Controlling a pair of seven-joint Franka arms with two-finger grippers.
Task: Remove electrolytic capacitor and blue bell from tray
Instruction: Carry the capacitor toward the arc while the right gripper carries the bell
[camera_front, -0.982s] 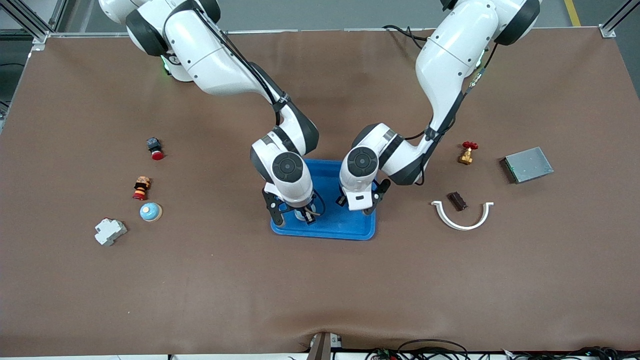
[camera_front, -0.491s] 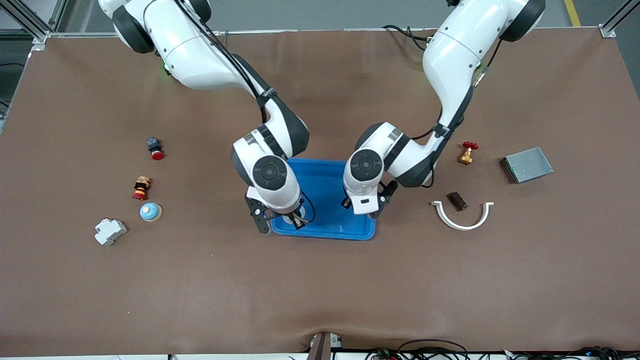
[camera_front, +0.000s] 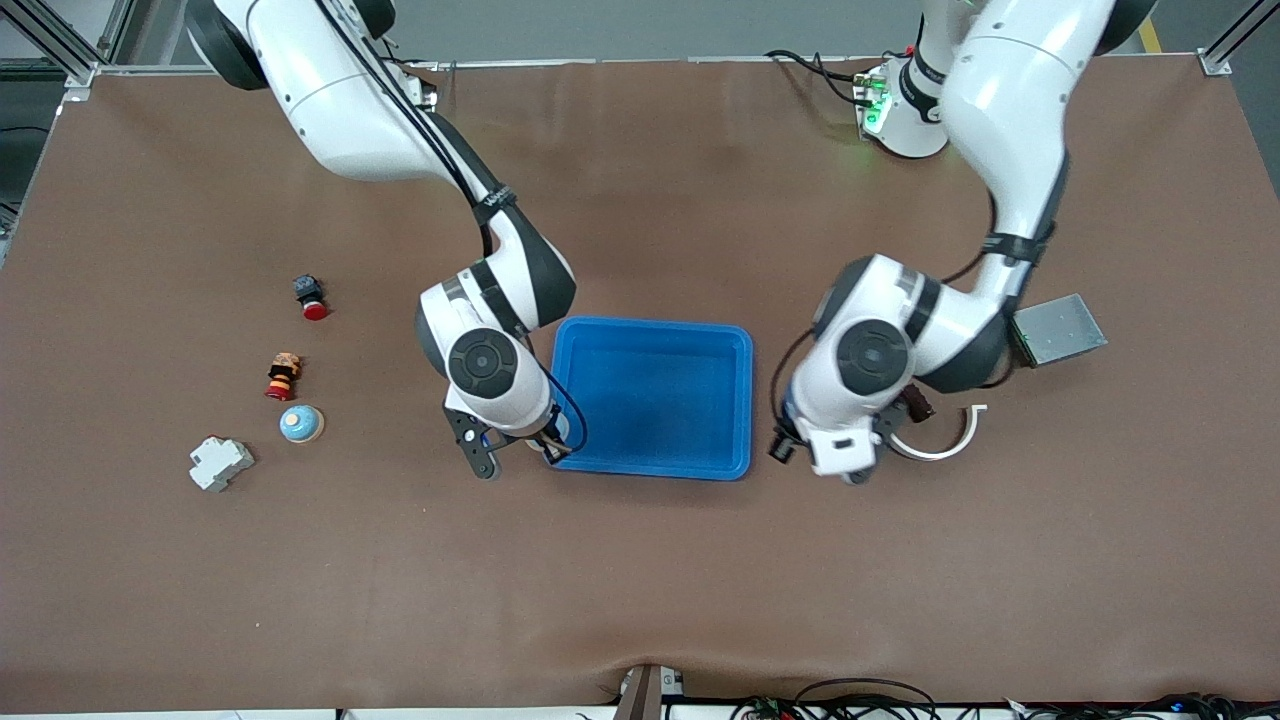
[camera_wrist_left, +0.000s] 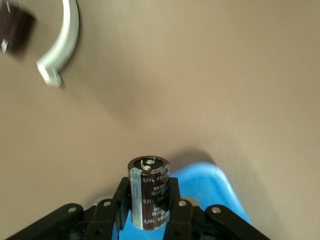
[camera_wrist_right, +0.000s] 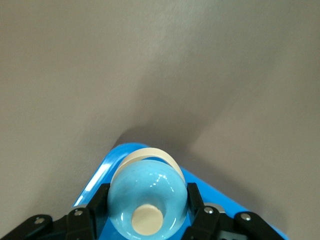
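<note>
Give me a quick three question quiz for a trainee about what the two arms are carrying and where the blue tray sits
1. True or false: the left gripper is shut on a capacitor.
2. What does the right gripper hold? A) a red valve B) a light blue bell C) a white breaker
3. Fill in: in the front view the blue tray holds ____ objects.

Key:
1. True; the brown cylinder stands upright between the fingers.
2. B; the right wrist view shows the bell clamped, over the tray's corner toward the right arm's end.
3. No; its floor is bare, and both grippers are at its edges rather than over its middle.
</note>
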